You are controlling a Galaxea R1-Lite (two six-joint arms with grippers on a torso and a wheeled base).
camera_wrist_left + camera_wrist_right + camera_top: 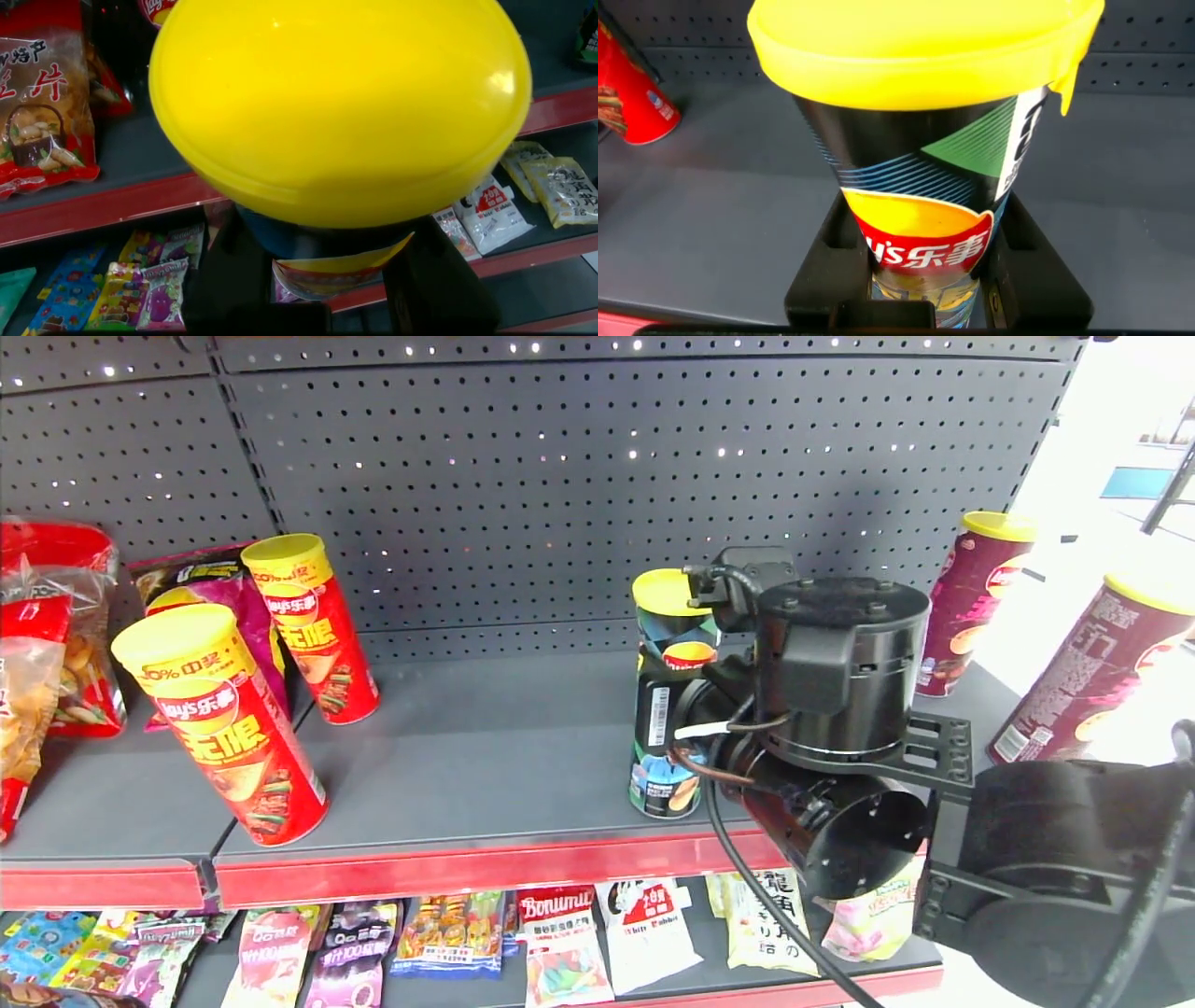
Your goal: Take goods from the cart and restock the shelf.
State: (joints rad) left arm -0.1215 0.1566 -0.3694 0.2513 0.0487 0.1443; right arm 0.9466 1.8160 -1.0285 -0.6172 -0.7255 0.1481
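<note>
Black can (pixel 915 177) in right gripper (pixel 931 273) (snug)

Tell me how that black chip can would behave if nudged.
The black chip can is tall and narrow, so once let go it likely tips easily. Its round body would probably roll once down.

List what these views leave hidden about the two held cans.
1. Head view: right gripper's hold on the black can, behind the wrist housing.
2. Left wrist view: blue can's label, covered by its yellow lid.
3. Right wrist view: black can's base, behind the gripper's body.
</note>
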